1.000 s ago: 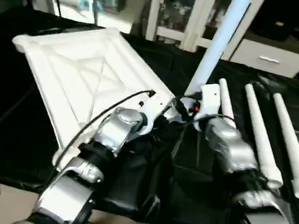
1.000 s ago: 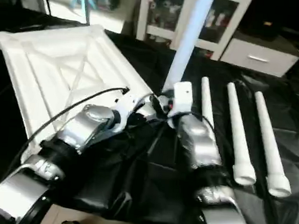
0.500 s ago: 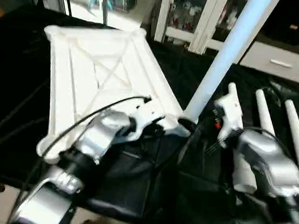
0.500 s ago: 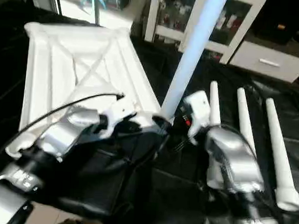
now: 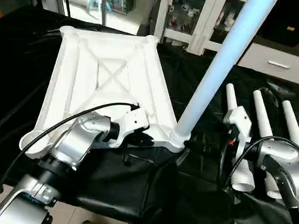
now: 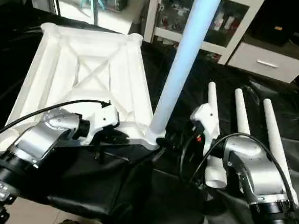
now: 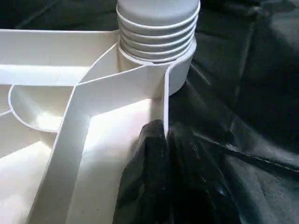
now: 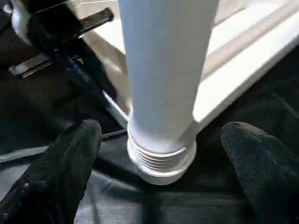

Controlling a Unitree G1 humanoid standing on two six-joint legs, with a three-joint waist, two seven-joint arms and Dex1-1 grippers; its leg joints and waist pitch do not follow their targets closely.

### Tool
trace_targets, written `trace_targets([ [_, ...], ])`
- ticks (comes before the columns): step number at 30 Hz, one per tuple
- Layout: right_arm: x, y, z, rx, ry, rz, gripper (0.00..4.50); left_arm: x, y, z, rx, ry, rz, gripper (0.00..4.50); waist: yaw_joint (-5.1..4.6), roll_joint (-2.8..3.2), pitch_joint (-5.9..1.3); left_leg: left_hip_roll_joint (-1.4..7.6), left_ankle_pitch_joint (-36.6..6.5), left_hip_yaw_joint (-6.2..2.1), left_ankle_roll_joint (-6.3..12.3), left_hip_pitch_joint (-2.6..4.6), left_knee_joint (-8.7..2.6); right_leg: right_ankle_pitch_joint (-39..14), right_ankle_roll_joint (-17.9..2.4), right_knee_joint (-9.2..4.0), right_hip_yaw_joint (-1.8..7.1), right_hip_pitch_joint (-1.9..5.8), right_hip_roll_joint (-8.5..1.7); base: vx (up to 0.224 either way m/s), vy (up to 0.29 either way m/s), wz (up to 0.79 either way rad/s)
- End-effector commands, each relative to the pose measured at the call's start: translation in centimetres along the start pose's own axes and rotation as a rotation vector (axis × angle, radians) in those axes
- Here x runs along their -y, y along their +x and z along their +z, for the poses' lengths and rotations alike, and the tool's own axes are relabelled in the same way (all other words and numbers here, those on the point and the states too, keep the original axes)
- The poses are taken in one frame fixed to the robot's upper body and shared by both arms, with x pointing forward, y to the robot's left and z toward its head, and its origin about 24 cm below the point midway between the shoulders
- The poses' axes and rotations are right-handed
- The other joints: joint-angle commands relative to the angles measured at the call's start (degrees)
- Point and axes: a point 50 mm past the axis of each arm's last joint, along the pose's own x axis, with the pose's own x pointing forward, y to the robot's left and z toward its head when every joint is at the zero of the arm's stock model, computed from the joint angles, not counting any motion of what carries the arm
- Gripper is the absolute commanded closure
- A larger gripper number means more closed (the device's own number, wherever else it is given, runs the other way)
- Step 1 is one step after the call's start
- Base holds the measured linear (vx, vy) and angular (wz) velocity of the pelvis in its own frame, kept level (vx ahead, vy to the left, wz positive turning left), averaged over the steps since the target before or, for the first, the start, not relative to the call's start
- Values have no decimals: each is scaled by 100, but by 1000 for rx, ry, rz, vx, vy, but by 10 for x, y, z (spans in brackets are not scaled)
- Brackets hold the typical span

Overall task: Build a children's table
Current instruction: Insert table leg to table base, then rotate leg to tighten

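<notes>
1. Standing upright in the near right corner socket [image 7: 180, 70] of the overturned tabletop [image 5: 108, 81] is one leg [image 5: 222, 60], its ribbed foot seated in the socket; I judge the first of four legs fitted, though how far home it sits I cannot tell.
2. Three spare legs [image 5: 264, 122] lie side by side on the bench [image 5: 20, 57], to the right of the fitted leg and well apart from the tabletop, so three sockets look unfilled.
3. White plastic throughout: the tabletop lies underside up on the black-draped bench, with a raised rim, crossed ribs in the middle and round sockets at the corners; the legs are long, round and tapered.
4. At the tabletop's near rim, just left of the fitted leg, the left end effector [image 7: 163, 140] is pinched narrow on the thin rim wall, seemingly steadying the piece.
5. On either side of the fitted leg's foot stand the fingers [image 8: 70, 158] of the right end effector [image 8: 161, 154], spread wide, apart from the leg and gripping nothing.
6. Next, by my reading, comes gripping the fitted leg with the right end effector.
</notes>
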Motion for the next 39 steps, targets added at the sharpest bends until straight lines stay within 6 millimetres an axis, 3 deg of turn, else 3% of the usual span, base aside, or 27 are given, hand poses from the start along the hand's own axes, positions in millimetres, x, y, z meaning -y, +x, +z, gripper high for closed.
trace_targets([
  [1,1,1,-2,-34,-40,34,4,19,14,-9,-34,-20,-138,450,11,23,-420,34,-1107,37,305,142,-300,-766,-1259,-222,92,277,-34,0,0,0],
  [7,4,12,-4,-61,-75,74,4,24,13,-8,-39,-2,-186,450,10,26,-405,38,-1341,30,214,154,-308,-1081,-1237,-239,88,267,-34,0,0,0],
  [10,6,15,-5,-67,-86,73,4,26,14,-7,-41,2,-189,450,5,-19,-400,38,-1394,31,172,146,-302,-1213,-1193,-246,91,254,-40,0,0,0],
  [13,7,16,-4,-52,-85,80,4,27,13,-8,-42,2,-192,450,12,-8,-398,41,-1419,24,169,144,-301,-1243,-1162,-239,92,258,-40,0,0,0],
  [15,6,16,-4,-47,-85,98,4,28,13,-8,-43,0,-192,450,12,-31,-401,38,-1405,24,179,142,-293,-1241,-1156,-234,89,259,-38,0,0,0],
  [23,3,17,-4,2,-78,156,4,29,12,-10,-50,-6,-189,450,13,-23,-410,35,-1281,29,275,139,-274,-1062,-1228,-211,89,264,-33,0,0,0],
  [32,0,15,-13,-31,-81,175,4,29,13,-10,-56,-7,-193,450,7,-10,-391,36,-1642,10,135,135,-288,-1519,-1105,-249,91,240,-35,0,0,0],
  [39,0,20,-19,-50,-81,167,4,30,13,-11,-63,-7,-197,450,-1,-6,-389,35,-1685,3,115,132,-289,-1489,-1121,-246,88,238,-32,0,0,0],
])
